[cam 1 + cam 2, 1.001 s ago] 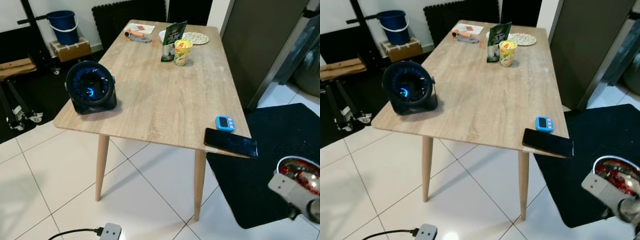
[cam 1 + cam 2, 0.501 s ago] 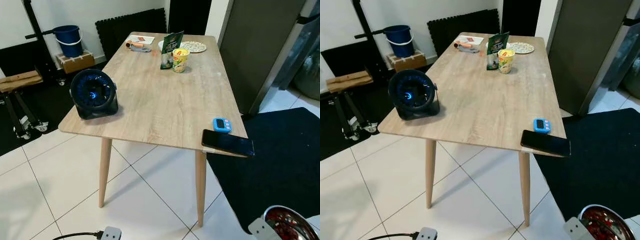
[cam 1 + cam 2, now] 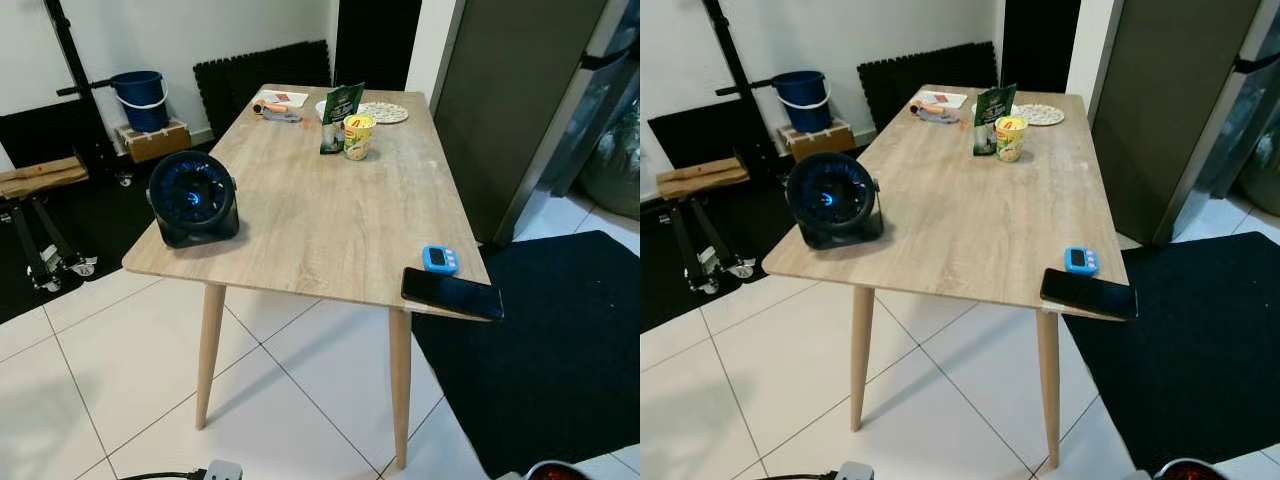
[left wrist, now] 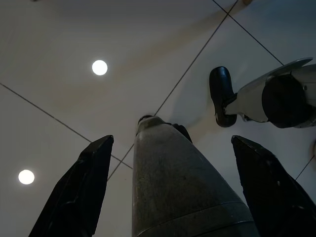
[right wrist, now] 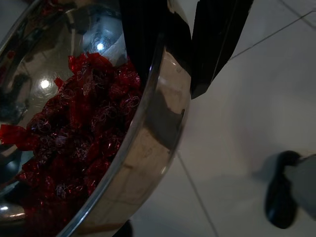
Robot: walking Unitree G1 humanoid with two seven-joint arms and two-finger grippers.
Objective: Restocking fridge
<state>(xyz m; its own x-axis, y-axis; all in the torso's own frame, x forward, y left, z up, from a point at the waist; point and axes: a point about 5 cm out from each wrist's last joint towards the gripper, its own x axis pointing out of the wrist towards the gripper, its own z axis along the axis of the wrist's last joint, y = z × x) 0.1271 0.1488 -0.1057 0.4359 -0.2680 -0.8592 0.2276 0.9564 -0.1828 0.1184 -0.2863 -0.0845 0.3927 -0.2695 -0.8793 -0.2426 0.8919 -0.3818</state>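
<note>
- You faced a wooden tabletop (image 3: 330, 220) on white tile floor (image 3: 90, 390), dark fridge (image 3: 510, 90) beyond.
- Fan (image 3: 192, 198) sat at its left edge, phone (image 3: 452, 294) overhanging the near right corner.
- Right tool (image 5: 185, 54) clenched the steel bowl (image 5: 143, 148); left tool (image 4: 168, 182) hung released.

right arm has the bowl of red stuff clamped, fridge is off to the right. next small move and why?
Probably turn right toward the grey fridge and keep the metal bowl level. The right end effector pinches the bowl's rim, one finger inside and one outside, over tile floor, and the red pieces sit loose. The left end effector hangs idle.

Black tapered fingers (image 4: 74, 192), grey-white leg (image 4: 276, 96).
</note>
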